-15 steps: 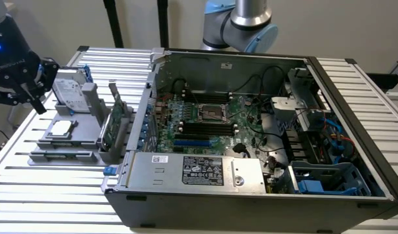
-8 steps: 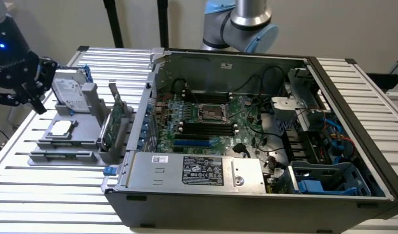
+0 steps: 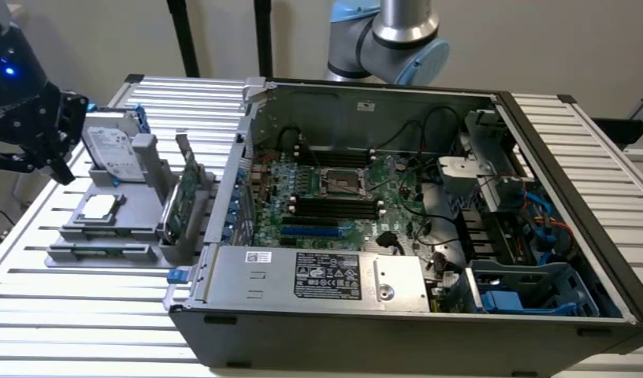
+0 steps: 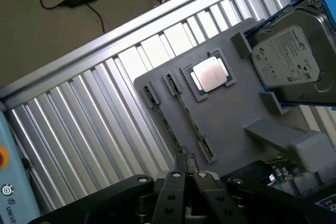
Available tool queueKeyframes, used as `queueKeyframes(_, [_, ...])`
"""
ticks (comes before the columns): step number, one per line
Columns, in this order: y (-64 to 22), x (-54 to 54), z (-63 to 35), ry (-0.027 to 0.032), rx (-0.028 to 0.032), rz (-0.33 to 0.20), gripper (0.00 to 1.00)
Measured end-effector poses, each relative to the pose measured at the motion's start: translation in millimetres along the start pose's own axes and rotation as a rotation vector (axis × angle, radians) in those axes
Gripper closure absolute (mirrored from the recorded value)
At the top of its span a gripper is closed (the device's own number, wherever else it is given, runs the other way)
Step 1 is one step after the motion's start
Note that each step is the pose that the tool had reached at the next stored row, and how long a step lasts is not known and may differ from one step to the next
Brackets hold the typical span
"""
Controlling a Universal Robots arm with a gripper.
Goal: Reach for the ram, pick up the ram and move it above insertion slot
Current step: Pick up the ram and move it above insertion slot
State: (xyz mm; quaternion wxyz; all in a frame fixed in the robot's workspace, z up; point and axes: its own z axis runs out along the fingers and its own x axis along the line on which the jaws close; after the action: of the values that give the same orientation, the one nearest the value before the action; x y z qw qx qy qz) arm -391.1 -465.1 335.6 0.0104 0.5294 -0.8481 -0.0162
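Note:
The ram [image 4: 193, 127] is a thin green stick standing on edge in a long slot of the grey holder [image 4: 236, 114]. My gripper [image 4: 186, 178] hovers over the near end of that slot, its two black fingers pressed together with nothing between them. In the exterior view my gripper [image 3: 50, 157] hangs above the table at the view's left, just beside the grey holder [image 3: 101, 253] and apart from it. The open computer case [image 3: 406, 197] with its motherboard slots [image 3: 332, 206] lies to the exterior view's right of the holder.
The holder also carries a silver hard drive [image 4: 286, 59] in a blue bracket, a square processor [image 4: 210, 74] and an upright green expansion card [image 3: 185, 197]. All of it rests on a ribbed metal table [image 3: 79, 315]. The arm's base [image 3: 390, 39] rises behind the case.

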Motion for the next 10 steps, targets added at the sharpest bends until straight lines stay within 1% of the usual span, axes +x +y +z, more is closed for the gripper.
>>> queueKeyframes(5, [0.0,0.0,0.0,0.0029,0.0012,-0.09,0.89])
queueKeyframes(10, [0.0,0.0,0.1,0.0048,0.0049,-0.181,0.89])
